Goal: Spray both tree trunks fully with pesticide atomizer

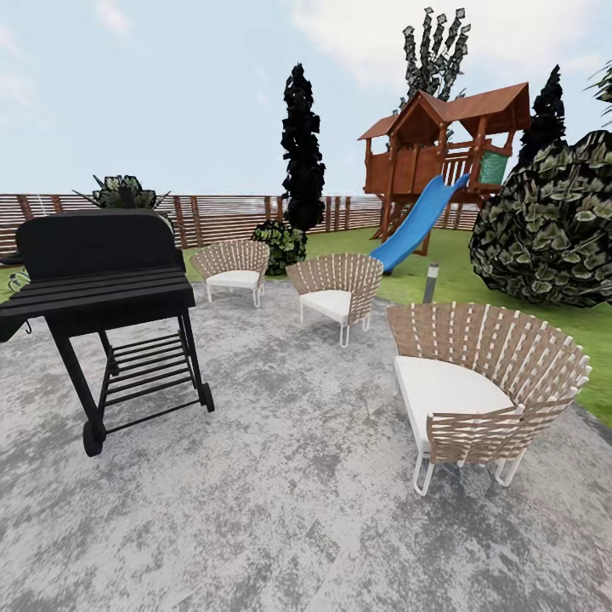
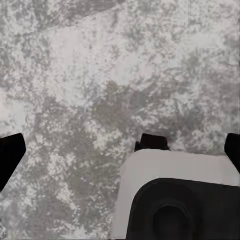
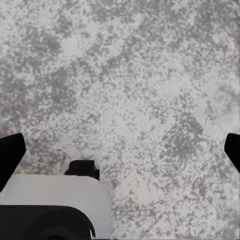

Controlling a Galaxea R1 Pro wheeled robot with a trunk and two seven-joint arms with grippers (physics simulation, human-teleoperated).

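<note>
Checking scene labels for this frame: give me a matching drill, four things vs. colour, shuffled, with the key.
Things:
1. grill
2. slide
3. playhouse
4. near chair's cushion

Colours:
A. white
B. red-brown
C. black
D. blue

Pairs: 1-C, 2-D, 3-B, 4-A
</note>
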